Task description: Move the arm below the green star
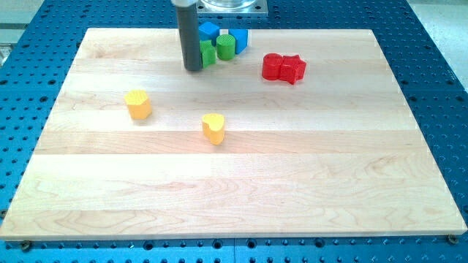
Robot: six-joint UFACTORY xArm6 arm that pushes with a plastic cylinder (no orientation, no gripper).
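Observation:
My tip (194, 69) rests on the wooden board (234, 183) near the view's top, left of centre. A green block (208, 53), likely the green star, is just right of the rod and partly hidden by it. A green cylinder (225, 47) stands to its right. Two blue blocks (210, 31) (240, 39) sit behind the green ones. The tip is at the lower left of the green star, touching or almost touching it.
Two red blocks (273, 66) (294, 69) sit together at the view's upper right. A yellow block (137, 104) lies at the left and a yellow heart-like block (213, 127) near the middle. The arm's metal base (230, 6) is at the top.

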